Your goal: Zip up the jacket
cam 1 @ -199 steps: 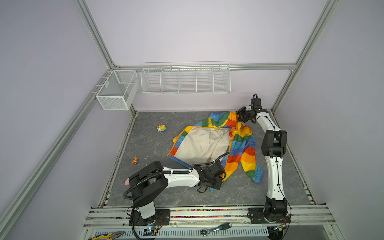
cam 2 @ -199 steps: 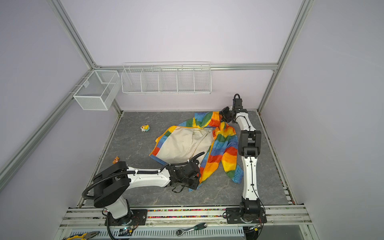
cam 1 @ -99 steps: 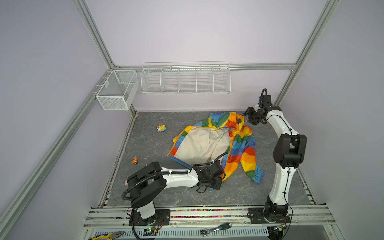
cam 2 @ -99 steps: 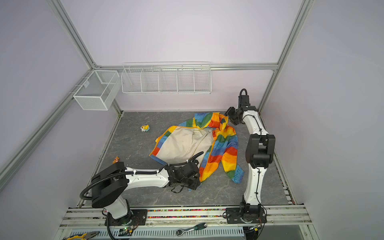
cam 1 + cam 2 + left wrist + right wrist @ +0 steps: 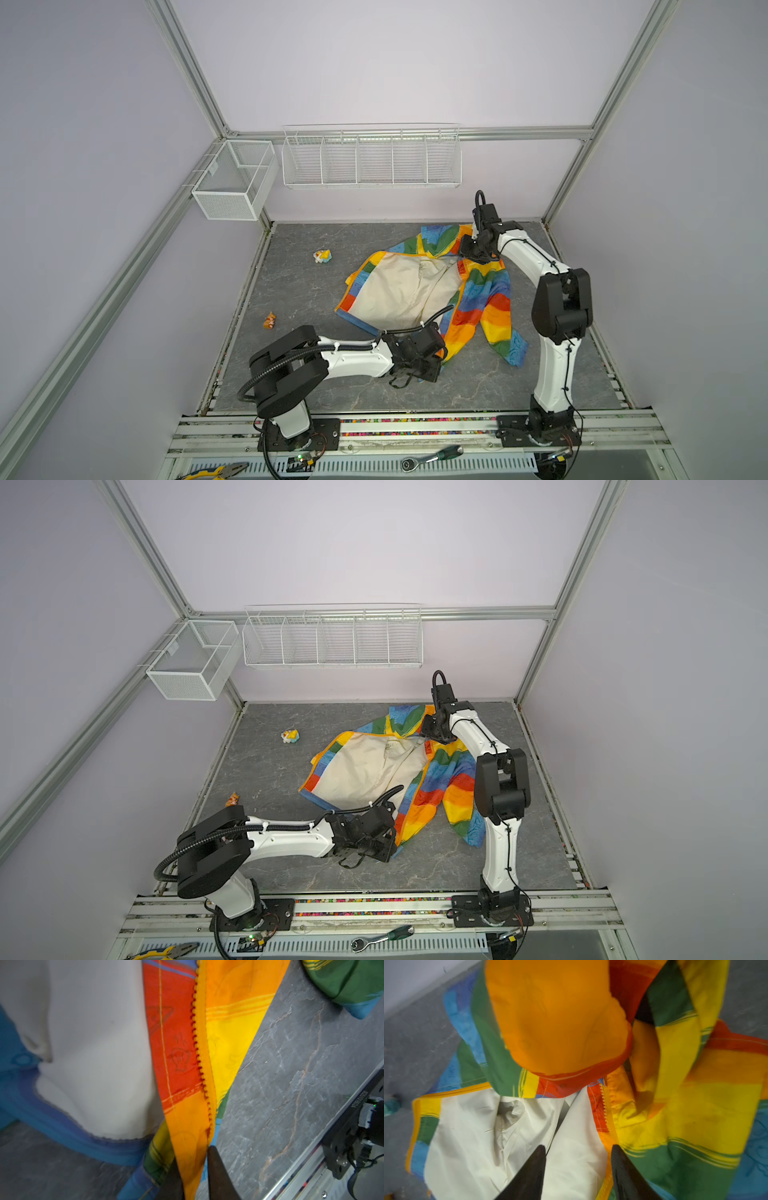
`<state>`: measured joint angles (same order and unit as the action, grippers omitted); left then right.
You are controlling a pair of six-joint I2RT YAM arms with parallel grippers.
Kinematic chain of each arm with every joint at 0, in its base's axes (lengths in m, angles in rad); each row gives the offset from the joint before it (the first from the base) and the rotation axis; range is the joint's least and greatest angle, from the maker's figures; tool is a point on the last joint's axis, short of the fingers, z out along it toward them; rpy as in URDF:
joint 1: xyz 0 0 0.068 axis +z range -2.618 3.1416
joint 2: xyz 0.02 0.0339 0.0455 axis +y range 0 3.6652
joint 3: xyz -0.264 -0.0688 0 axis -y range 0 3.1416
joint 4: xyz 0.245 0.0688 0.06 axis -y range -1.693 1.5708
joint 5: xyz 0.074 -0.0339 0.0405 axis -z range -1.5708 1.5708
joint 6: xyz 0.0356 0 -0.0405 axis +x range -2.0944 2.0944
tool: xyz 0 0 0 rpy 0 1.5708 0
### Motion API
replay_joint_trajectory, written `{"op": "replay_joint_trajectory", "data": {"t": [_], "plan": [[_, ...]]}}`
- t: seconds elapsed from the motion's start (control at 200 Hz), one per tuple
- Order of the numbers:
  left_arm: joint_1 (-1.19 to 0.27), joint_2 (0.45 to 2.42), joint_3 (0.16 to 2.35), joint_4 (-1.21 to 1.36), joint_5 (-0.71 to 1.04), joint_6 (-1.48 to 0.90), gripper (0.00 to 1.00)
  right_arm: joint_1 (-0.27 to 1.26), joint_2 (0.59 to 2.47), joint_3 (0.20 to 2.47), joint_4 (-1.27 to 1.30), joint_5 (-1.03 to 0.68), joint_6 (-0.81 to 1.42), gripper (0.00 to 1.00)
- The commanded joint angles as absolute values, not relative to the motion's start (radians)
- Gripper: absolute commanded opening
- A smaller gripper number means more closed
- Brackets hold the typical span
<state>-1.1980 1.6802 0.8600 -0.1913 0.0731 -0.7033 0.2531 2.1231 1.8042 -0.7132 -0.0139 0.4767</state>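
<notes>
The jacket (image 5: 419, 286) lies open and lining-up on the desk (image 5: 299, 291), in front of the wire rack (image 5: 370, 158), toward the rack's right end.

Left jaws are at the hem end, farthest from the rack. They are narrowed onto the orange zipper edge (image 5: 197, 1043) and cloth fills the gap between the fingertips (image 5: 216, 1167), so it reads as a pinch on one front edge only.

Right jaws are at the collar end, nearest the rack. They stand well apart and hold nothing. One fingertip (image 5: 533, 1172) is over the cream lining, the other just beside the toothed edge (image 5: 604, 1105).

Likely risks:
- The fabric is thin and slick, so the left pinch could slide off the tape if that arm pulls.
- The jacket is light, so a tug probably drags the whole garment instead of tensioning the edge.
- If the right jaws close where they hang, they may grab lining rather than zipper tape.
- The other zipper half (image 5: 456, 1091) sits well apart across the lining, so the halves can't mate until it is brought over.
- No slider or pin is visible, so a blind attempt at engagement would likely miss.
- The left arm's cable (image 5: 432, 316) arches over the hem and could snag the cloth.
</notes>
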Motion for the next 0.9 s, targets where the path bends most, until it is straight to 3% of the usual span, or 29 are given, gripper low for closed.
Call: {"op": "replay_joint_trajectory", "data": {"t": [0.0,0.21,0.43,0.69,0.895], "plan": [[-1.2,1.67,0.847,-0.181,0.071,-0.716,0.2,0.268,2.184,1.867,-0.762,0.08,0.406,0.48],[-1.201,1.689,0.862,-0.191,0.077,-0.717,0.19,0.291,2.311,2.02,-0.845,0.187,0.359,0.48],[-1.201,1.693,0.866,-0.194,0.078,-0.725,0.19,0.299,2.406,2.144,-0.894,0.238,0.339,0.55],[-1.201,1.698,0.865,-0.198,0.078,-0.729,0.18,0.298,2.489,2.234,-0.915,0.238,0.333,0.53],[-1.201,1.702,0.864,-0.198,0.081,-0.732,0.18,0.292,2.532,2.277,-0.916,0.209,0.346,0.44]]}}
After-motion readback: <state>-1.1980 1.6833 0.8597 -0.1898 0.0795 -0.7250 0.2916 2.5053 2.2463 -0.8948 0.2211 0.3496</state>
